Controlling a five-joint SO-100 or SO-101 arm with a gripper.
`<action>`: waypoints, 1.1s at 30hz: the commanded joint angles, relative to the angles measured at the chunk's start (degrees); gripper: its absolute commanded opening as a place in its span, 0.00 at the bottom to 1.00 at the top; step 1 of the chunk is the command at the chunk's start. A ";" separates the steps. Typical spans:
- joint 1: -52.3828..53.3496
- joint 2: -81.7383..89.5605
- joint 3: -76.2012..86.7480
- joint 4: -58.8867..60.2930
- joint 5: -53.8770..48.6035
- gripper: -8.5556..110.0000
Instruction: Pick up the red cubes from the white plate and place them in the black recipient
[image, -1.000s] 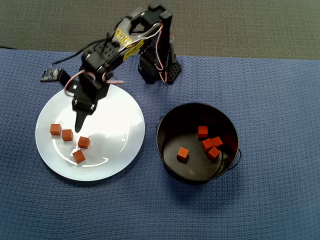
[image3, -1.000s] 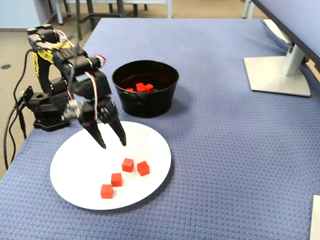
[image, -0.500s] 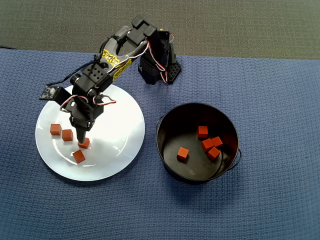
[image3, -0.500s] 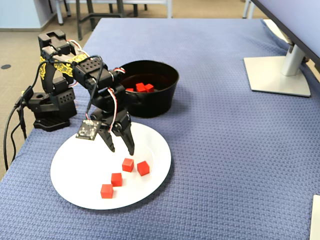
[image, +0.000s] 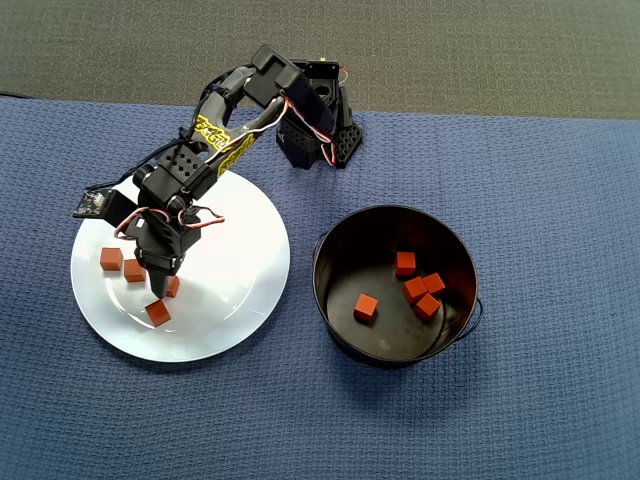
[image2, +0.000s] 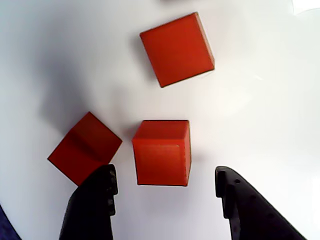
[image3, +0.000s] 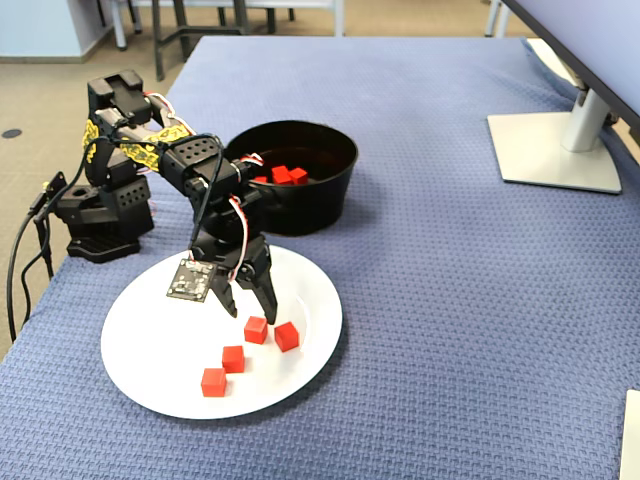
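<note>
The white plate (image: 232, 250) holds several red cubes (image: 158, 312); the wrist view shows three on the plate's white surface (image2: 260, 100). My gripper (image: 160, 285) is open just above the plate. One cube (image2: 161, 152) lies just ahead of the gap between my black fingers (image2: 95, 200), apart from both. A second cube (image2: 84, 147) lies by the left finger, a third (image2: 177, 49) farther ahead. In the fixed view my gripper (image3: 252, 312) stands over a cube (image3: 255, 329). The black recipient (image: 318, 275) holds several cubes (image: 366, 308).
The arm's base (image3: 100, 210) stands beside the plate (image3: 140, 340) and the bucket (image3: 310, 205) on a blue cloth. A monitor foot (image3: 555, 145) stands at the far right. The table's left edge runs close to the base.
</note>
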 joint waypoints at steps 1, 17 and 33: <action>0.09 -0.44 -4.57 -0.62 -0.53 0.22; 0.70 -4.22 -7.03 -1.49 -1.67 0.13; -1.58 40.43 7.12 5.45 6.33 0.07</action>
